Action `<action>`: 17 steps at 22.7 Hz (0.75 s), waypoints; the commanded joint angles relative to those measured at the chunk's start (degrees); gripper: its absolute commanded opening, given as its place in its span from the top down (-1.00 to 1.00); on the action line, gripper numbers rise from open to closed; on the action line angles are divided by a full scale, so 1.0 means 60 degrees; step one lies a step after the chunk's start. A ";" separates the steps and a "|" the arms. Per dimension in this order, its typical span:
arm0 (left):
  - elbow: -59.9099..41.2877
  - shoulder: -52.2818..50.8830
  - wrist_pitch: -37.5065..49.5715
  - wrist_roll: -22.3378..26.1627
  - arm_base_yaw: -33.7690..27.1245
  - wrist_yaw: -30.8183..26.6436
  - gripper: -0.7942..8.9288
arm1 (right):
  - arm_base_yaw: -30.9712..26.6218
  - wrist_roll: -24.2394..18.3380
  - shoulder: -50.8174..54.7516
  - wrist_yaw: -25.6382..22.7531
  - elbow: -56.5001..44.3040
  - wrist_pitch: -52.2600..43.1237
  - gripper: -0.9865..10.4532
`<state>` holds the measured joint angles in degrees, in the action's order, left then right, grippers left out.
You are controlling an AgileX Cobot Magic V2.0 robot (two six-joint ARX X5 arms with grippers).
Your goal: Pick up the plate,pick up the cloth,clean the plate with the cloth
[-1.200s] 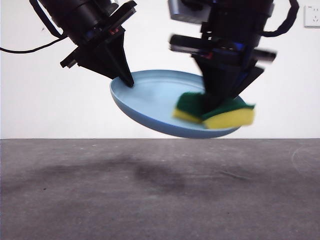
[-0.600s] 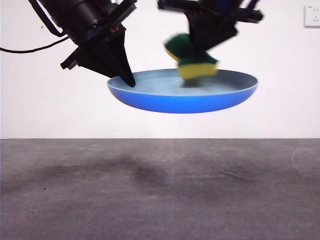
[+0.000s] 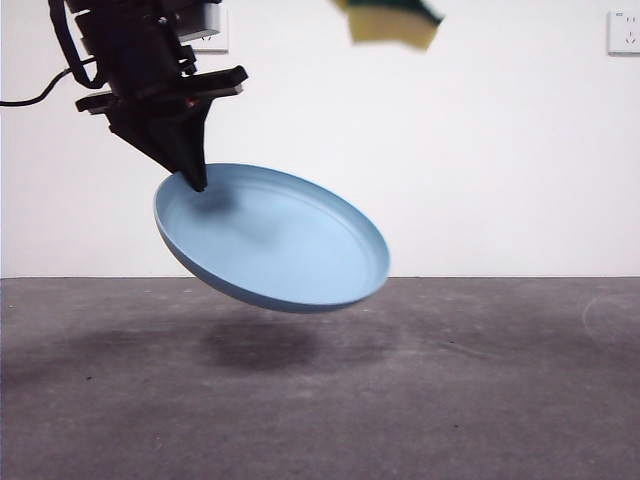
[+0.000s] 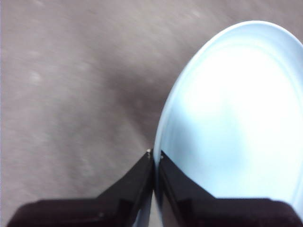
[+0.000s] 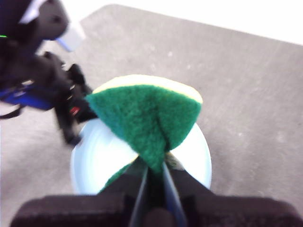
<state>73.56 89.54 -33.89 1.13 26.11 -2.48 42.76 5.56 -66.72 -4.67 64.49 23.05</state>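
My left gripper [image 3: 195, 178] is shut on the rim of the light-blue plate [image 3: 275, 240] and holds it in the air, tilted with its face toward the front camera. In the left wrist view the jaws [image 4: 155, 155] pinch the plate's edge [image 4: 232, 118]. My right gripper [image 5: 155, 172] is shut on the yellow-and-green sponge [image 5: 151, 113], squeezing it, and holds it high above the plate [image 5: 92, 161], apart from it. In the front view only the sponge's lower part [image 3: 390, 22] shows at the top edge.
The grey table [image 3: 450, 380] lies under the plate with the plate's shadow on it. A wall socket [image 3: 625, 30] is at the far upper right. The left arm [image 5: 42, 75] shows in the right wrist view beside the plate.
The right gripper has lifted the sponge off the plate to the top edge of the view. The left gripper has shifted left, and the plate has tipped from level to facing the camera.
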 commanded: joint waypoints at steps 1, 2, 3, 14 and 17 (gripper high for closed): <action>-0.0015 0.0321 0.0255 0.0106 -0.0306 -0.0040 0.85 | 0.0015 -0.0011 0.0699 -0.0036 -0.0055 0.0361 0.85; -0.0015 0.0503 0.0302 0.0106 -0.0463 -0.0040 0.85 | 0.0015 -0.0007 0.1071 -0.0036 -0.0055 0.0568 0.85; -0.0015 0.0674 0.0302 0.0106 -0.0583 -0.0040 0.85 | 0.0015 -0.0007 0.1341 -0.0040 -0.0055 0.0692 0.85; -0.0015 0.3191 0.0346 0.0076 -0.0933 -0.0007 0.85 | 0.0015 -0.0007 0.3067 -0.1781 -0.0055 0.1683 0.85; -0.0015 0.3333 0.0237 0.0055 -0.0933 -0.0007 0.84 | 0.0011 -0.0007 0.3056 -0.2248 -0.0055 0.1843 0.85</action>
<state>73.93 108.27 -31.22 0.12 20.36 -1.93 42.76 5.56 -48.23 -17.32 64.49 34.15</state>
